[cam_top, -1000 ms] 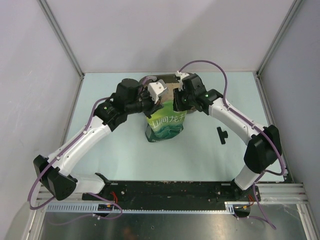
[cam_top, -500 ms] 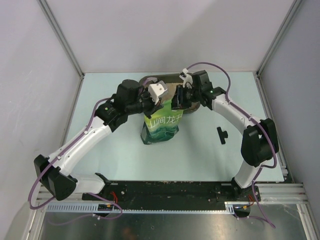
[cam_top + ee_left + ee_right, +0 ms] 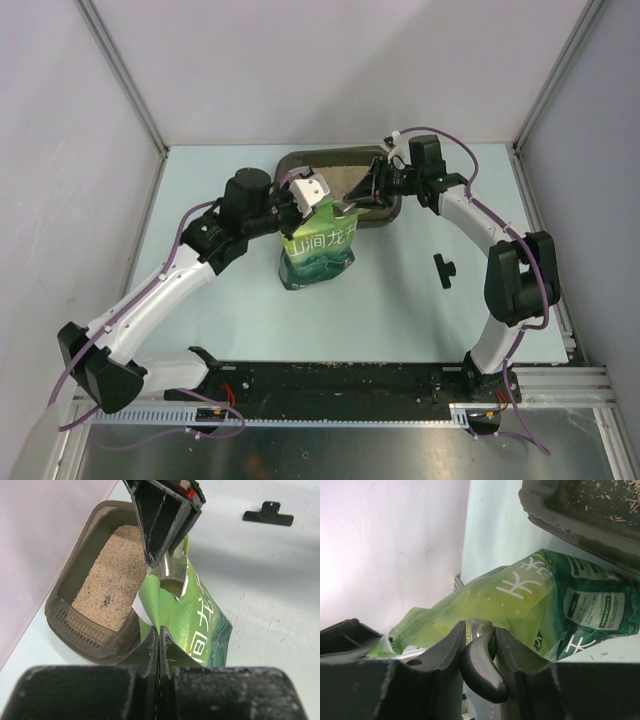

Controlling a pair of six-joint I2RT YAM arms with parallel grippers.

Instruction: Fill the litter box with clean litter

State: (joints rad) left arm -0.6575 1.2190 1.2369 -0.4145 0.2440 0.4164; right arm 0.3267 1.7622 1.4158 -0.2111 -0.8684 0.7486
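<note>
Litter box [image 3: 335, 153] just behind green pouch [image 3: 318, 255].

seen from above, the near half of the litter box [image 3: 320, 154] is covered by the two arms' ends and the crumpled mouth of the green bag [image 3: 318, 255]. from the left wrist, the bag blocks one near corner of the box, and the left gripper [image 3: 159, 642], pinched on the bag's torn edge, masks the bag's end farthest from the box. at the right wrist, the box is cropped by the top and right edges; the dark rounded piece [image 3: 481, 672] clamped in the right gripper [image 3: 480, 630] is the handle of the litter scoop.
</note>
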